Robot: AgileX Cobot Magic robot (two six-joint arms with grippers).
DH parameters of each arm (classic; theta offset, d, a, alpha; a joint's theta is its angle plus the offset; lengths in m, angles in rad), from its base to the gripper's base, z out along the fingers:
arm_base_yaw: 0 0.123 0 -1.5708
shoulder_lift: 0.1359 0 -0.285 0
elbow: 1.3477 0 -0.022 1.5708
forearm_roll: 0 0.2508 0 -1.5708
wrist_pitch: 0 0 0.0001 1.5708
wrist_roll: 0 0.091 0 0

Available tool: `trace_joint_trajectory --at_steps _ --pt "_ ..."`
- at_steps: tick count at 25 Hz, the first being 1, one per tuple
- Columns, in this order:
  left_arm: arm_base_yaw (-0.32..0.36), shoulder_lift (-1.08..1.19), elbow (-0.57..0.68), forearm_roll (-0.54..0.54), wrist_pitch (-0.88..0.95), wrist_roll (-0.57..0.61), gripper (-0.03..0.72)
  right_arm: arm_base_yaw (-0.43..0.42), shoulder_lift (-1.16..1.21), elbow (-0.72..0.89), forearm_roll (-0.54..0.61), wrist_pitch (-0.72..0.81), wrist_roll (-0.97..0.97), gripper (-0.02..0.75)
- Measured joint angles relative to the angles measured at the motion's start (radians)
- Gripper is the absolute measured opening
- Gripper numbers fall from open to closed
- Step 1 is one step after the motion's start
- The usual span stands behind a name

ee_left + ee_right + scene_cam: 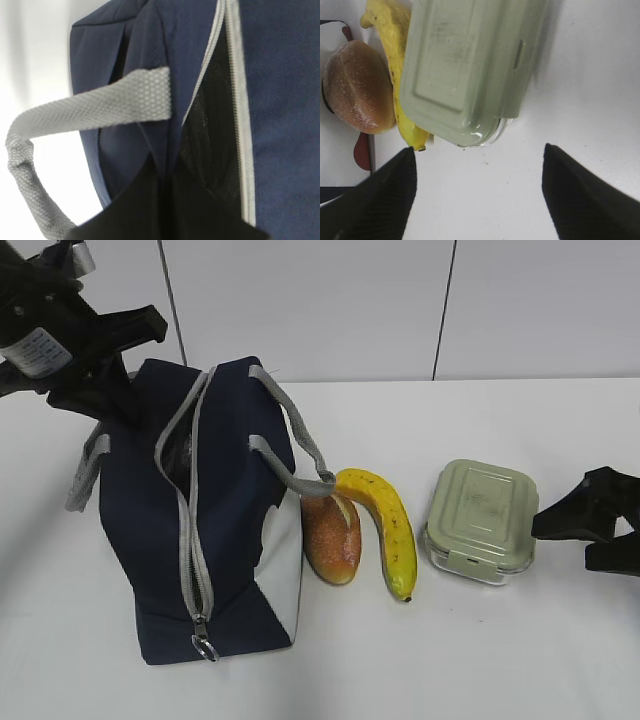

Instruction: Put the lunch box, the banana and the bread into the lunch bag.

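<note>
White panelled wall backs the white desk (480, 660). On it stands the navy lunch bag (140, 540), its grey zipper (190, 540) undone along the top, ring pull (205, 647) at the near end. Just right of the bag lies the bread (332, 535), touching the banana (385, 530) that curves beside it. The lunch box (482, 520), sage lid on, sits a little further right, apart from the banana. Left hand (95, 380) is at the bag's far top corner by a grey handle (100, 107); it is shut. Right hand (477, 192) hovers wide, empty, near the lunch box.
</note>
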Motion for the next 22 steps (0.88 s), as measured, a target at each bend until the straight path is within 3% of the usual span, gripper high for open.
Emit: trace_joint_trajectory --at_steps 9,22 --pt "0.0 0.0 0.0 0.0 0.0 0.0 -0.003 -0.051 0.252 -0.163 0.049 0.177 -0.093 0.576" --pt "0.0 0.0 0.0 0.0 0.0 0.0 -0.003 -0.051 0.339 -0.279 0.04 0.18 -0.105 0.576"
